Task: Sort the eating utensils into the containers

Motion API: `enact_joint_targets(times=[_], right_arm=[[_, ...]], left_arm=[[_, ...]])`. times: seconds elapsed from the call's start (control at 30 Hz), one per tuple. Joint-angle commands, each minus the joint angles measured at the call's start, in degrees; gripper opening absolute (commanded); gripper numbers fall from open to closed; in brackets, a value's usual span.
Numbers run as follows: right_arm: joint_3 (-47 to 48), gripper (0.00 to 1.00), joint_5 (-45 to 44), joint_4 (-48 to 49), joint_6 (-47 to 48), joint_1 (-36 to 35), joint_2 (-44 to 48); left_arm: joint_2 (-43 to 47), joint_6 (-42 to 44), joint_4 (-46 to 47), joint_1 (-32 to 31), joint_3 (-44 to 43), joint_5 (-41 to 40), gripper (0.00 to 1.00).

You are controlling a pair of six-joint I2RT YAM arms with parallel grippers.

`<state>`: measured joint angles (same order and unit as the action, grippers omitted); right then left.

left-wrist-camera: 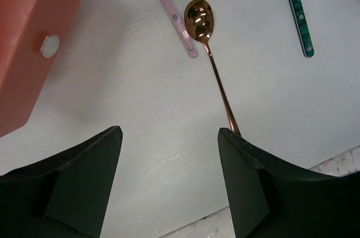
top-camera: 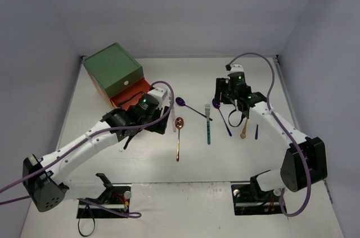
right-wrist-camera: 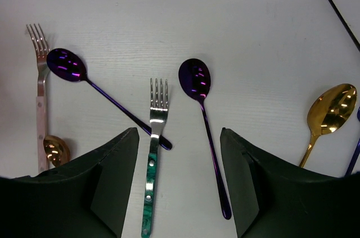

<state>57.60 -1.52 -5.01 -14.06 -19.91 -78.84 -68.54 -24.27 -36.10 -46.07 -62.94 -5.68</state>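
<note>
Left gripper agape, copper spoon just ahead; right gripper agape over purple spoon

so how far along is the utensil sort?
Done: only the orange-red drawer looks pulled out. In hand: nothing; left fingers open near the copper spoon, right fingers open above a purple spoon. Left: those, plus second purple spoon, pink fork, teal fork, gold spoon, all on the table.
</note>
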Motion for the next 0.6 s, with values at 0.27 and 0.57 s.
enact_joint_targets(times=[0.27,0.57], right_arm=[[-1.2,0.57,-2.3,2.1,0.2,-0.2,1.6],[-9.0,0.58,0.2,2.1,-2.0,0.1,12.3]], left_arm=[[-4.1,-8.1,6.1,-1.5,-1.7,-4.2,0.66],[-15.6,-13.2,10.9,-5.5,-3.3,-5.5,0.6]])
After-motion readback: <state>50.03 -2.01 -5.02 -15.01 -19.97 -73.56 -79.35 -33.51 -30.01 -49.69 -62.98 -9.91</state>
